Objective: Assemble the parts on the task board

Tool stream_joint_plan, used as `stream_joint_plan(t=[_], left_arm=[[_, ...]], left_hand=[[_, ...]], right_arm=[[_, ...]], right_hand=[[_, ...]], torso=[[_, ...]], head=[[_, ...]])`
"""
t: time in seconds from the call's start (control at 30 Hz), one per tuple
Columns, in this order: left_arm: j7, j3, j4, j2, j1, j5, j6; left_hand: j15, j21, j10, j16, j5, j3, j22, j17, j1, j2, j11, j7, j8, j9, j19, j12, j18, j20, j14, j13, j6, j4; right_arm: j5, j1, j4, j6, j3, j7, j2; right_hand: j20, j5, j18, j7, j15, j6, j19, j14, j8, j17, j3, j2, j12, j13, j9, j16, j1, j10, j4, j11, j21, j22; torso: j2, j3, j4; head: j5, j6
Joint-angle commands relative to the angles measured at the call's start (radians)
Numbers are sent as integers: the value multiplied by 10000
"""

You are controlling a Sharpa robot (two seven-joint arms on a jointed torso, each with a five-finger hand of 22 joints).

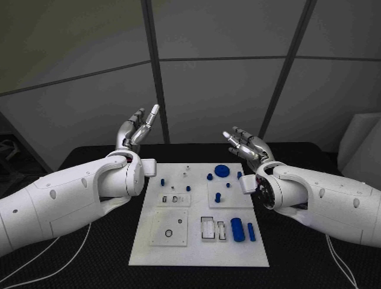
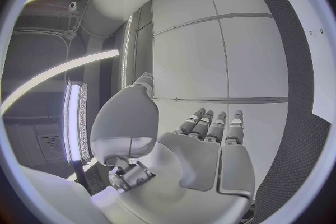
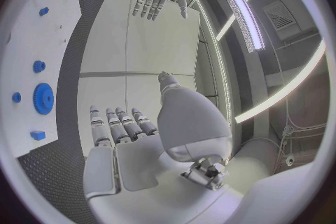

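The table [image 1: 103, 253] fills the lower half of the head view, black, with the board [image 1: 199, 253] lying white at its lower centre. The left hand [image 1: 138, 129] is raised at centre left, above the board's far left corner, fingers straight and apart, holding nothing. The right hand [image 1: 247, 146] is raised at centre right, fingers spread, also empty. The parts lie untouched on the board: a gear [image 1: 222, 170] near its top edge, a thick cylinder [image 1: 237, 229] and a thin pin [image 1: 251, 232] at its lower right, and small pegs [image 1: 163, 181] at its upper left. No step looks begun. The next move probably calls for one hand to come down and pinch a loose part, perhaps the cylinder.
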Motion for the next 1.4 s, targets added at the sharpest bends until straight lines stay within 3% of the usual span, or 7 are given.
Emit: stream_joint_plan(t=[0.03, 0.2, 0.23, 0.5, 0.73, 1.1, 1.4], left_arm=[[234, 8, -5, 14, 13, -155, 291], [234, 8, -5, 14, 13, -155, 291], [172, 6, 223, -484, 13, -15, 584], [237, 4, 511, -785, 9, -8, 774], [180, 4, 918, -1160, 2, -63, 877], [-52, 6, 2177, -1931, -23, -306, 1100], [-209, 9, 3143, -2319, -53, -331, 1243]], left_hand=[[74, 58, 0, 57, 30, 57, 12, 22, 108, 88, 123, 68, 36, 10, 18, 61, -271, 92, 20, 19, 86, 54], [186, 105, 399, 159, 2, 343, 39, 97, 263, 362, 466, 392, 107, 61, 81, 135, -222, 249, 505, 75, 475, 41], [242, 164, 671, 239, -13, 419, 77, 144, 340, 442, 616, 533, 158, 93, 213, 189, -205, 314, 832, 110, 727, 28], [705, 2185, 5240, 1553, -92, 626, 1138, 653, 1080, 858, 1471, 1155, 893, 448, 4450, 1208, -528, 430, 5685, 535, 4082, -15], [201, 3503, 7806, 1995, -122, 477, 1651, 881, 1831, 1018, 1083, 1085, 1330, 549, 6729, 1516, -172, 279, 8256, 507, 6836, -40], [-74, 4183, 8725, 1816, -132, 182, 1971, 1285, 2371, 1097, 870, 926, 1154, 441, 7492, 1267, -174, 2, 9362, 522, 7591, -70], [-35, 4261, 8655, 1584, -134, 44, 2022, 1356, 2451, 1034, 915, 968, 982, 419, 7453, 1050, -203, 0, 9302, 499, 7559, -57]], right_arm=[[-1018, 68, -214, 1684, 34, -1050, 109], [-1200, 102, -356, 2009, 54, -1268, 185], [-4932, 394, -812, 812, 56, -841, -10], [-6776, 689, -1163, 634, 57, -990, 27], [-8659, 980, -1299, 939, 59, -1447, 17], [-12356, 1420, -1088, 2391, 64, -3186, -13], [-14534, 1503, -791, 3653, 65, -4526, 38]], right_hand=[[112, -275, 468, 1293, 236, 2839, 2047, 3394, 608, 301, 191, 41, 689, 314, 344, 702, 1942, 3532, -1097, 297, 844, 423], [88, -648, 865, 1027, -84, 6274, 4163, 6647, 1339, 435, 501, -65, 1339, 414, 636, 1344, 2617, 6671, -1721, -29, 1749, 773], [95, -677, 932, 971, -157, 6566, 4342, 6883, 1339, 405, 572, -89, 1312, 370, 612, 1336, 2655, 6901, -1765, -90, 1829, 783], [-176, -777, 1014, 703, -542, 7739, 5326, 8381, 1073, 411, 1543, -511, 841, 324, 423, 1199, 2738, 8313, -1880, -492, 2239, 785], [-505, -854, 998, 542, -858, 8290, 6128, 9417, 857, 505, 2564, -1072, 466, 337, 438, 1142, 2606, 9056, -1785, -667, 2698, 896], [-1462, -946, 980, 226, -1705, 9003, 7843, 12072, 744, 1313, 3136, -1780, 352, 363, 491, 2072, 2460, 10086, -1984, -1120, 4766, 1967], [-1803, -1089, 950, 200, -1838, 8731, 8172, 12980, 410, 2571, 3092, -2279, 337, 362, 447, 3625, 2043, 9420, -1809, -1127, 6459, 3000]], torso=[[2, 1, -3], [2, 1, -3], [129, -8, 15], [337, -20, 51], [592, -30, 171], [1112, -68, 347], [1449, -127, 484]], head=[[-1, 0], [-1, 0], [-114, -170], [-136, -163], [-228, -69], [-449, 121], [-635, 224]])
